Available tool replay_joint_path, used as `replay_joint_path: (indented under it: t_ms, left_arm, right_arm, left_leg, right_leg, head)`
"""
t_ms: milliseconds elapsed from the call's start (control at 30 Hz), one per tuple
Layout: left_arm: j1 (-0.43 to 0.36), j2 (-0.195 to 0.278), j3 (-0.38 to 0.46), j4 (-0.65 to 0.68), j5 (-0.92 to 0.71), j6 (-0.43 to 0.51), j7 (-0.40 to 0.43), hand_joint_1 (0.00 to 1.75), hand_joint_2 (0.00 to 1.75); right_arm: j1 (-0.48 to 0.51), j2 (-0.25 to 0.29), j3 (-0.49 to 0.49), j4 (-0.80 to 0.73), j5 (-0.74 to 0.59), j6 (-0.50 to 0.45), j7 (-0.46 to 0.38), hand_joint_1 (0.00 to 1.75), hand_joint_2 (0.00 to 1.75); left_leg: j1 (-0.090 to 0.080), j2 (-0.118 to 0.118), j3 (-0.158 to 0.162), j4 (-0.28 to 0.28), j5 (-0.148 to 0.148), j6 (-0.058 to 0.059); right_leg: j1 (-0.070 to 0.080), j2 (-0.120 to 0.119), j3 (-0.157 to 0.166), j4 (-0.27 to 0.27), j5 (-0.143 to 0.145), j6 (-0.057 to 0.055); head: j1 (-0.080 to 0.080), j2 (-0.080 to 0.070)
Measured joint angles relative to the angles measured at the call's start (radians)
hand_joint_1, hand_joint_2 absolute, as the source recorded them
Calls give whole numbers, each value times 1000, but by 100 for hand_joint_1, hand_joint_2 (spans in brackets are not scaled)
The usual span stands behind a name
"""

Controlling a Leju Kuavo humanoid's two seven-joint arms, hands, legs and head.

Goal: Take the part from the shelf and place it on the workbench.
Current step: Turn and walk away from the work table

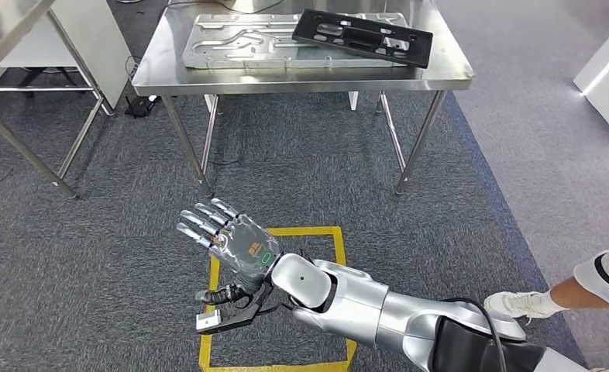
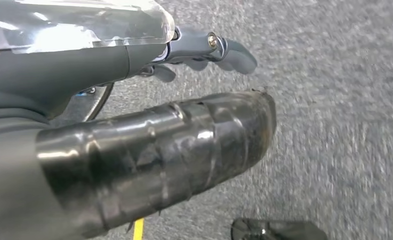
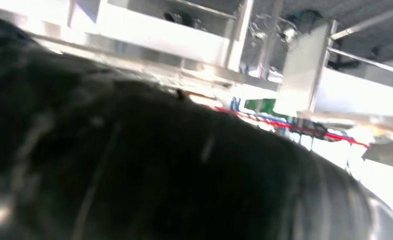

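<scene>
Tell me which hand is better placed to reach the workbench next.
Probably right: the right hand is raised, empty and spread toward the workbench, while the left hand hangs over the carpet.

A steel workbench (image 1: 162,74) carries a grey plate (image 1: 239,43) and black part (image 1: 363,36).

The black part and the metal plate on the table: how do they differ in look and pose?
The black part is dark and matte; the metal plate is silver and shiny. The part is narrower and lies askew, partly on top of the plate, while the plate lies flat on the table. Both are flat panels with cut-outs.
</scene>
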Motion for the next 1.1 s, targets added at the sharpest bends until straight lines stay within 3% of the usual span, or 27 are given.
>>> replay_joint_path:
  t_ms: [67, 100, 133, 167, 200, 267, 333, 400, 433, 500, 533, 600, 633, 667, 700, 733, 800, 867, 933, 1000, 1067, 1100]
  left_arm:
    - [-4, 0, 0, 0, 0, 0, 0, 0, 0]
    - [-5, -1, 0, 0, 0, 0, 0, 0, 0]
    - [-4, -1, 0, 0, 0, 0, 0, 0, 0]
    - [-2, -1, 0, 0, -1, 0, 1, 0, 0]
    - [0, -1, 0, 0, -2, 1, 2, 0, 0]
    - [1, -2, 0, 0, -3, 1, 2, 0, 0]
    - [-2, -3, 0, 0, -3, 2, 2, 0, 0]
    - [-2, -3, 0, 0, -3, 3, 3, 0, 0]
    - [-1, -3, 0, 0, -3, 3, 3, 0, 0]
    - [0, -2, 0, 0, -3, 4, 3, 0, 0]
    - [0, -2, 0, 0, -3, 4, 3, 0, 0]
    - [-2, -2, 0, 0, -3, 4, 3, 0, 0]
    - [-1, -2, 0, 0, -3, 4, 3, 0, 0]
    - [0, -2, 0, 0, -3, 4, 3, 0, 0]
    - [0, -2, 0, 0, -3, 4, 3, 0, 0]
    - [1, -2, 0, 0, -3, 4, 3, 0, 0]
    - [-1, -3, 0, 0, -3, 4, 2, 0, 0]
    - [-2, -3, 0, 0, -4, 4, 2, 0, 0]
    - [-1, -2, 0, 0, -4, 4, 1, 0, 0]
    - [-1, -3, 0, 0, -4, 4, 1, 0, 0]
    - [-2, -3, 0, 0, -5, 3, 1, 0, 0]
    - [-3, -3, 0, 0, -6, 3, 1, 0, 0]
  right_arm:
    - [1, -2, -1, 2, 0, 2, 0, 0, 0]
    - [5, -4, -1, 3, 0, 3, 0, 0, 0]
    - [7, -6, -1, 5, 1, 4, 0, 0, 0]
    - [8, -7, -1, 6, 2, 4, 0, 0, 0]
    - [8, -8, -1, 6, 3, 4, 0, 0, 0]
    - [7, -8, -1, 6, 7, 5, 2, 0, 0]
    - [6, -8, -2, 6, 12, 5, 4, 0, 0]
    - [5, -7, -4, 6, 15, 5, 5, 0, 0]
    - [4, -6, -4, 6, 16, 5, 5, 0, 0]
    - [3, -3, -5, 6, 17, 4, 5, 0, 0]
    - [3, -2, -5, 6, 17, 4, 5, 0, 0]
    - [5, -2, -5, 7, 17, 4, 5, 0, 0]
    - [6, -2, -5, 8, 17, 4, 5, 0, 0]
    - [7, -2, -5, 9, 17, 4, 5, 0, 0]
    - [7, -2, -5, 9, 17, 4, 5, 0, 0]
    - [7, -2, -5, 9, 17, 4, 5, 0, 0]
    - [5, -2, -6, 9, 17, 4, 5, 0, 0]
    - [3, -2, -6, 9, 18, 4, 5, 0, 0]
    - [2, -1, -7, 9, 18, 4, 5, 0, 0]
    - [0, -1, -8, 9, 18, 4, 5, 0, 0]
    - [1, -2, -9, 11, 19, 3, 5, 0, 0]
    - [4, -3, -9, 13, 20, 3, 5, 0, 0]
  left_leg:
    - [0, -20, -3, -1, 4, 2]
    - [0, -31, -6, 2, 4, 2]
    - [0, -43, -8, 6, 4, 1]
    - [0, -56, -11, 11, 3, 0]
    - [0, -67, -13, 18, 1, -3]
    - [1, -88, -20, 34, -5, -12]
    - [3, -105, -32, 42, -5, -24]
    - [7, -121, -40, 41, -1, -37]
    - [8, -116, -42, 45, -3, -43]
    - [7, -77, -65, 90, -32, -55]
    - [8, -51, -88, 141, -60, -61]
    - [15, -26, -147, 261, -112, -72]
    - [18, -21, -163, 292, -117, -75]
    - [20, -18, -162, 289, -104, -77]
    - [22, -14, -140, 247, -75, -77]
    - [22, -1, -103, 178, -41, -77]
    - [15, 27, -42, 62, -4, -69]
    - [6, 31, -28, 31, -4, -57]
    - [8, 13, -28, 25, -1, -43]
    - [11, -1, -23, 16, 4, -28]
    - [10, -17, -21, 14, 5, -18]
    - [8, -26, -22, 14, 5, -15]
  right_leg:
    - [-6, 38, -53, 115, -56, 7]
    - [-8, 45, -76, 162, -70, 10]
    - [-10, 48, -87, 181, -67, 13]
    - [-12, 50, -81, 163, -44, 15]
    - [-14, 55, -58, 112, -8, 16]
    - [-19, 89, -3, -5, 42, 13]
    - [-19, 118, 16, -53, 47, 7]
    - [-17, 109, 17, -60, 50, -4]
    - [-18, 99, 21, -65, 53, -10]
    - [-25, 78, 29, -78, 60, -24]
    - [-24, 67, 31, -80, 61, -27]
    - [-25, 43, 30, -81, 60, -29]
    - [-25, 31, 30, -81, 59, -28]
    - [-26, 20, 31, -81, 58, -26]
    - [-27, 10, 33, -81, 56, -23]
    - [-28, 0, 36, -81, 54, -19]
    - [-24, -15, 41, -81, 48, -9]
    - [-17, -28, 45, -84, 45, 3]
    - [-18, -35, 51, -86, 41, 15]
    - [-23, -6, 36, -45, 10, 23]
    - [-23, 34, -23, 74, -50, 23]
    - [-22, 43, -59, 141, -73, 22]
  head:
    - [0, 0]
    - [0, 0]
    - [0, 0]
    - [0, 0]
    - [0, 0]
    - [0, 0]
    - [0, 0]
    - [0, 0]
    - [0, 0]
    - [-1, 0]
    - [-1, 0]
    - [-1, 0]
    - [-1, 0]
    - [-2, 0]
    - [-2, 0]
    - [-2, 0]
    - [-1, 0]
    - [-1, 0]
    - [0, 0]
    - [0, 0]
    - [0, 0]
    - [0, 0]
